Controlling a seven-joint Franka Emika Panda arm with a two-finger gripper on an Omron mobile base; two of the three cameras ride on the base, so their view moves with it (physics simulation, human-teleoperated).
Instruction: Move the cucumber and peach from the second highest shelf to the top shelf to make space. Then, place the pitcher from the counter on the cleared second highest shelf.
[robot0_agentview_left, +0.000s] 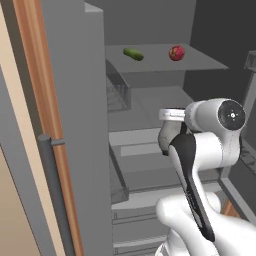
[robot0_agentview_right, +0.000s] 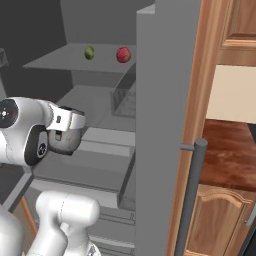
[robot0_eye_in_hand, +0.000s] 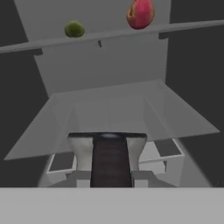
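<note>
The cucumber (robot0_agentview_left: 133, 54) and the peach (robot0_agentview_left: 176, 53) lie apart on the top shelf (robot0_agentview_left: 200, 63). The gripper (robot0_eye_in_hand: 111, 173) holds the pitcher (robot0_agentview_right: 63, 140) tightly between its fingers.

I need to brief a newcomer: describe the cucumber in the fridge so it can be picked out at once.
Look into the open fridge and go up to the top shelf, the flat grey panel highest in view. Two small things lie on it, apart from each other. The cucumber is the slim, dark green, elongated one with rounded ends; its neighbour, the peach, is round and red.
</note>
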